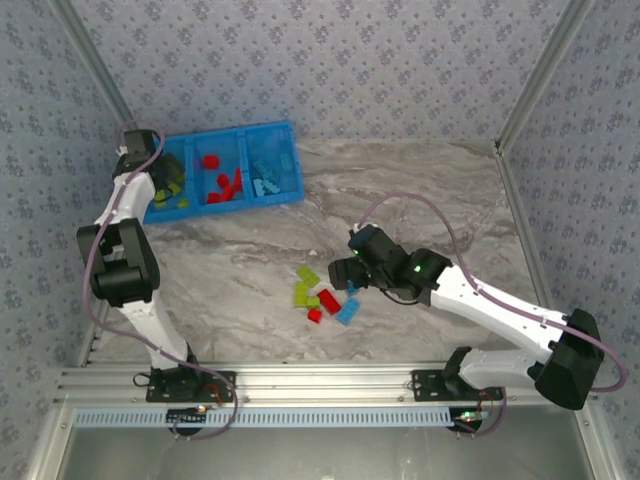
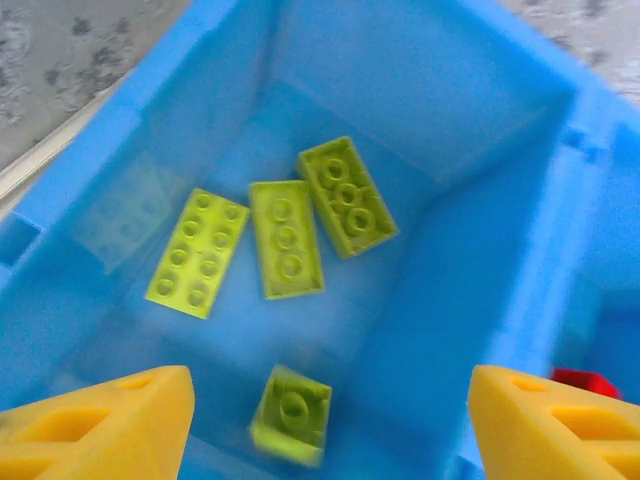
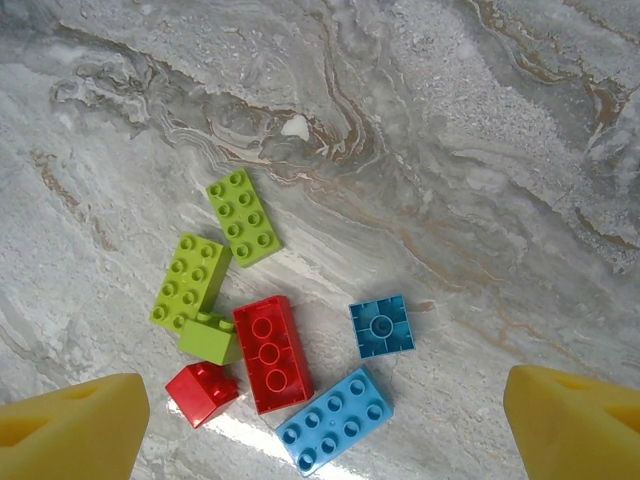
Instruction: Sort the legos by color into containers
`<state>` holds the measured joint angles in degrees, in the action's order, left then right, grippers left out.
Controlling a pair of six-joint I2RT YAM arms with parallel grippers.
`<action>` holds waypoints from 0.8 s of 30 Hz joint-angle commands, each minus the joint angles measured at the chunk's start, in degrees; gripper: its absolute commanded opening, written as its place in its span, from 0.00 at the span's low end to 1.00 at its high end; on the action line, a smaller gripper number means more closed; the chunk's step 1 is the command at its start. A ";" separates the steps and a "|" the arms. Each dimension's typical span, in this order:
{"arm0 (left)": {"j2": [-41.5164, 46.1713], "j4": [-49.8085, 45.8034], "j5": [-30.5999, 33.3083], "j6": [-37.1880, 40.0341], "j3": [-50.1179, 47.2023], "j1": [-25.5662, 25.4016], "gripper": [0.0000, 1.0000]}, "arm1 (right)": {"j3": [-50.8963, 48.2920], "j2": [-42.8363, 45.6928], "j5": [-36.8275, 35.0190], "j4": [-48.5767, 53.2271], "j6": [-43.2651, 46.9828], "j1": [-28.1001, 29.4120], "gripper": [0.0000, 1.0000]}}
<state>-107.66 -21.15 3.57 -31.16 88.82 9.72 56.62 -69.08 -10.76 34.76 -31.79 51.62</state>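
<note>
The blue bin [image 1: 290,135] stands at the back left with three compartments: lime green bricks [image 1: 172,190] in the left, red ones [image 1: 222,185] in the middle, light blue ones [image 1: 265,175] in the right. My left gripper [image 2: 331,390] hangs open over the left compartment [image 2: 420,90]. Below it lie three green bricks [image 2: 285,238] and a blurred small green one [image 2: 292,412], clear of both fingers. Open as well, my right gripper [image 3: 326,390] hovers above a loose pile on the table: green bricks [image 3: 244,216], a long red brick [image 3: 272,352], a small red one [image 3: 202,392], two blue ones [image 3: 334,420].
The pile [image 1: 322,298] lies mid-table, just left of my right gripper [image 1: 345,275]. Bare marble table [image 1: 430,190] stretches between the pile and the bin. Patterned walls with metal posts [image 1: 530,80] close in the back and sides.
</note>
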 commanded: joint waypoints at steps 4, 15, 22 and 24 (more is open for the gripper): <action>18.65 -1.67 -4.83 -0.01 -6.74 -6.60 0.75 | -0.02 -1.42 1.10 -0.12 -2.11 -0.03 0.94; 50.41 -8.46 -0.67 3.59 -30.96 -36.73 0.76 | 0.39 -10.03 -4.83 0.50 -2.57 -0.07 0.93; 54.28 -11.51 0.80 3.06 -38.90 -53.78 0.83 | -1.16 -17.11 -3.48 -2.52 -1.02 -2.17 0.91; 54.78 -11.45 0.91 2.51 -40.90 -55.19 0.86 | -1.31 -19.54 -1.53 -4.94 0.02 -2.59 0.87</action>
<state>-54.41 -30.96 2.61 -28.49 49.41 -43.90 55.96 -86.08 -13.65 32.62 -32.73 49.43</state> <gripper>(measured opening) 0.851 0.880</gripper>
